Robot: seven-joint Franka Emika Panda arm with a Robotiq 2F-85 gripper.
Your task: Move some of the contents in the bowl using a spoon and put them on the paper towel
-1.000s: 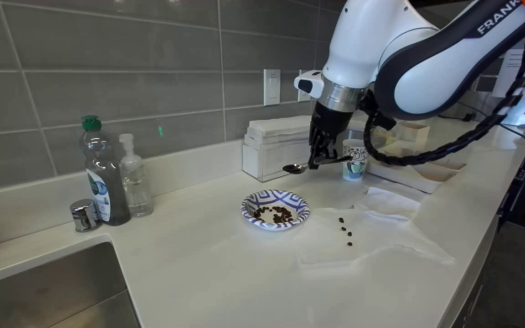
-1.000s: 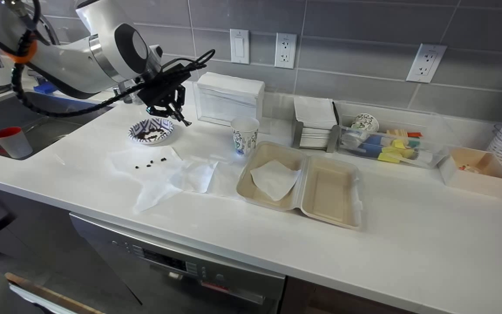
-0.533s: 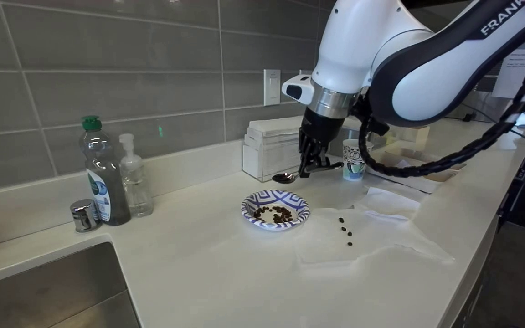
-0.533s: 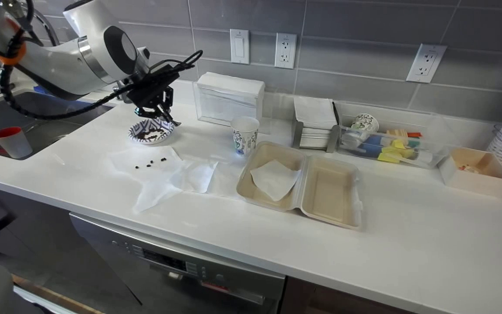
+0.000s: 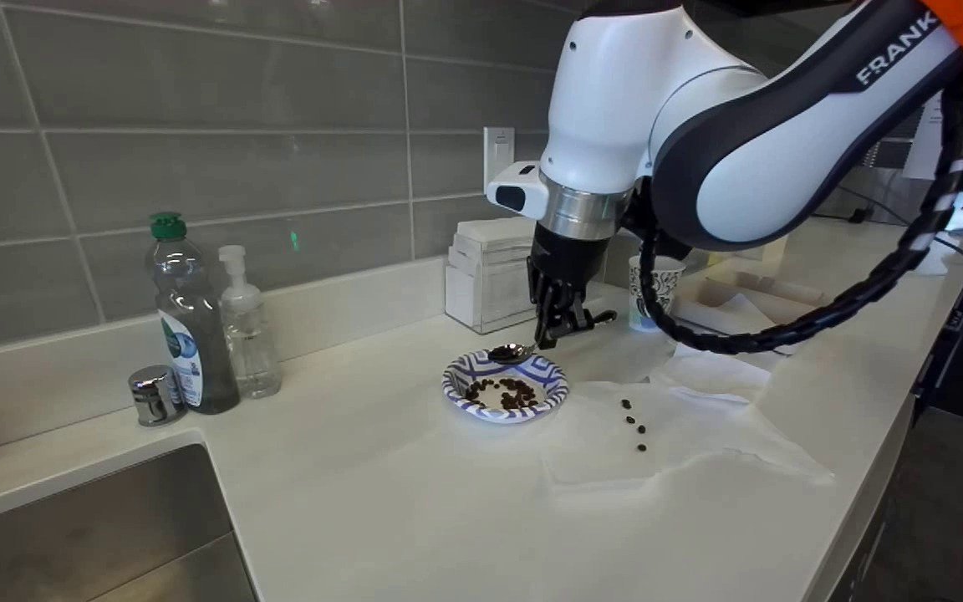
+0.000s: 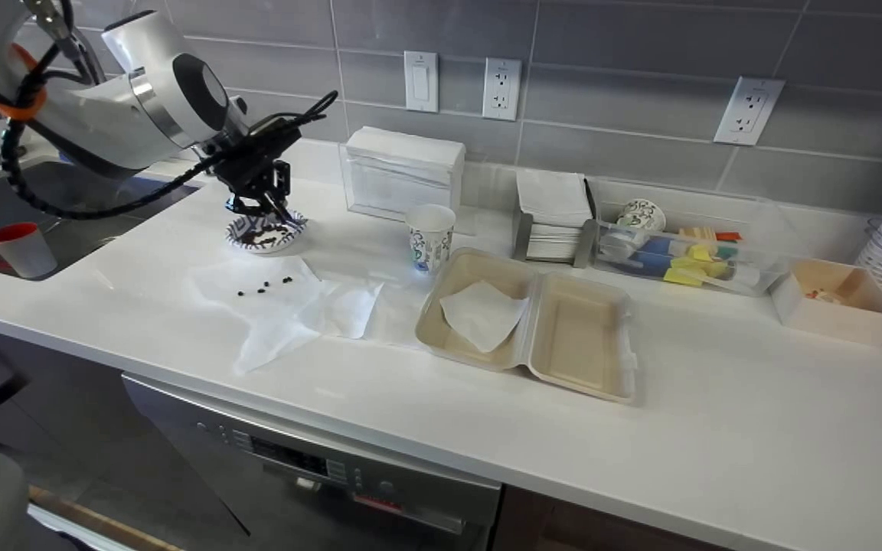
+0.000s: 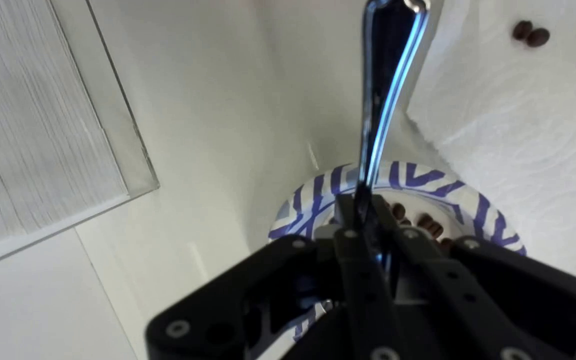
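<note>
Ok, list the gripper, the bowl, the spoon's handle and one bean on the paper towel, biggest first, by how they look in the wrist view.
1. Gripper, nearest the camera
2. Bowl, partly hidden by it
3. Spoon's handle, long but narrow
4. One bean, smallest by far

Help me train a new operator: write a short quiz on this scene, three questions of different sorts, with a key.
1. What does the tool hold?
a) the paper cup
b) the spoon
c) the green-capped bottle

2. True or false: the red-and-white mug is in the sink.

3. Name two places where dark beans lie.

Key:
1. b
2. True
3. In the patterned bowl and on the paper towel
</note>
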